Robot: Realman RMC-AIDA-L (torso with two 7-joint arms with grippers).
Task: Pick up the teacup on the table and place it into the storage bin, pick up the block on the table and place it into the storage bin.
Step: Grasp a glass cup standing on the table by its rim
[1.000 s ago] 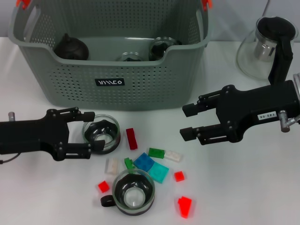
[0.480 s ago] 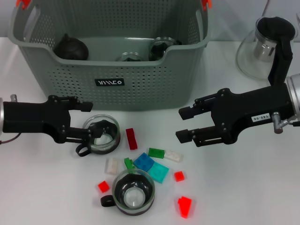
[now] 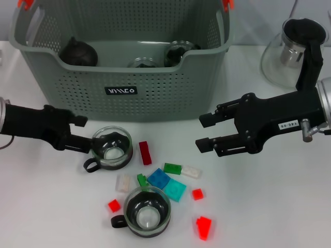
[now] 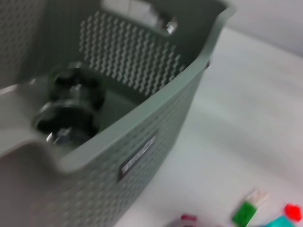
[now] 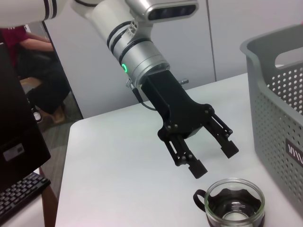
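A glass teacup (image 3: 110, 150) with a dark insert stands on the white table in front of the storage bin (image 3: 155, 90), its handle pointing toward the near left. My left gripper (image 3: 84, 134) is open just left of it; the right wrist view shows the left gripper (image 5: 214, 159) spread and apart from this teacup (image 5: 234, 203). A second teacup (image 3: 147, 211) stands nearer me. Several blocks lie between them, among them a dark red block (image 3: 145, 153), a green one (image 3: 172, 168) and a blue one (image 3: 159, 178). My right gripper (image 3: 205, 133) hovers open at the right, holding nothing.
A dark teapot (image 3: 78, 51) and glass cups (image 3: 178, 51) sit inside the bin. A glass teapot (image 3: 295, 49) with a black handle stands at the back right. The left wrist view looks along the bin's front wall (image 4: 156, 127).
My left gripper has drawn back leftward from around the teacup and turned. The cup stays on the table, its handle now showing. The right gripper has barely shifted.
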